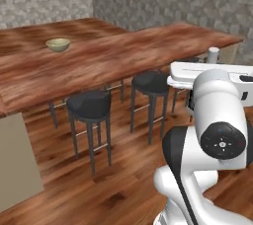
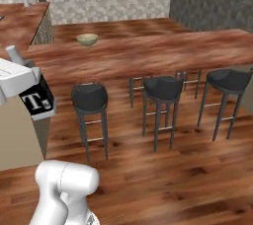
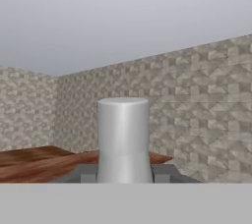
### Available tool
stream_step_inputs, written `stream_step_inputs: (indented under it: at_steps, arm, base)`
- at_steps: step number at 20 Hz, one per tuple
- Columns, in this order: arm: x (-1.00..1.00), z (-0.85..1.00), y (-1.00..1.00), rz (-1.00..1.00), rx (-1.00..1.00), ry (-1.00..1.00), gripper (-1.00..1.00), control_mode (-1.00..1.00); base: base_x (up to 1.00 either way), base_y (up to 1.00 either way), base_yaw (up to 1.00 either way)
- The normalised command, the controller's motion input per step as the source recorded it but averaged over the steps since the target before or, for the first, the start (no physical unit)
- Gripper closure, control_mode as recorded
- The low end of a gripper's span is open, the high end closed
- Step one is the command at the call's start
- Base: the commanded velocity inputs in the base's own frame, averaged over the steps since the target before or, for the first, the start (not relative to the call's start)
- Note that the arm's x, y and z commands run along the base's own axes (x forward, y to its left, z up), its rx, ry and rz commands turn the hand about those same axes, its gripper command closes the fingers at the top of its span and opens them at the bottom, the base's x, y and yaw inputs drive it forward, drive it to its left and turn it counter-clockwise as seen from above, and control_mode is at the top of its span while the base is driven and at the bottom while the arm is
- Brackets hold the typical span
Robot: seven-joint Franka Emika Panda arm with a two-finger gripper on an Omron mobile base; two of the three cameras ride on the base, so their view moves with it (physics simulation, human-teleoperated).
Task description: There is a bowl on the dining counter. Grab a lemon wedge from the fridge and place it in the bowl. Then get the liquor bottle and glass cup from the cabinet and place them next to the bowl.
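- The pincer (image 3: 124, 176) is clamped on a pale grey, round-topped object (image 3: 123, 139), with a dark fingertip (image 3: 86, 174) pressed to each side of it.
- Going by its cap and neck, this looks like the liquor bottle, though I cannot make out a label from here.
- The same grey top pokes up beyond the white hand in the left base view (image 1: 213, 54), and beside the hand at the far left of the right base view (image 2: 14, 54).
- The arm holds it high, at about the height of the worktop (image 1: 148, 46) and well back from it.
- The bowl (image 1: 58, 45), a pale olive green, sits on the wooden worktop near its far side, well apart from the held bottle.
- I cannot tell from here whether anything lies inside the bowl.
- Three dark-seated bar stools (image 2: 163, 88) stand along the near edge of the worktop, on a wooden floor (image 2: 148, 169).
- Stone-patterned walls (image 3: 197, 100) close the room behind.
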Motion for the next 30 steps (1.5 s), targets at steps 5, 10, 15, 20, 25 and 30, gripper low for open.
stream_step_inputs:
  at_steps: [5,10,15,20,25,30]
  arm:
    - [0.0,0.0,0.0,0.0,0.0,0.0,1.0,1.0]
    - [0.0,0.0,0.0,0.0,0.0,0.0,1.0,1.0]
    - [0.0,0.0,0.0,0.0,0.0,0.0,1.0,1.0]
    - [0.0,0.0,0.0,0.0,0.0,0.0,1.0,1.0]
    - [0.0,0.0,0.0,0.0,0.0,0.0,1.0,1.0]
    - [0.0,0.0,0.0,0.0,0.0,0.0,1.0,1.0]
  base:
    - [0.51,-0.93,0.37]
    - [0.5,-0.92,0.37]
    - [0.5,-0.93,0.37]
    - [0.49,-0.92,0.37]
    - [0.49,-0.92,0.37]
    - [0.48,-0.93,0.37]
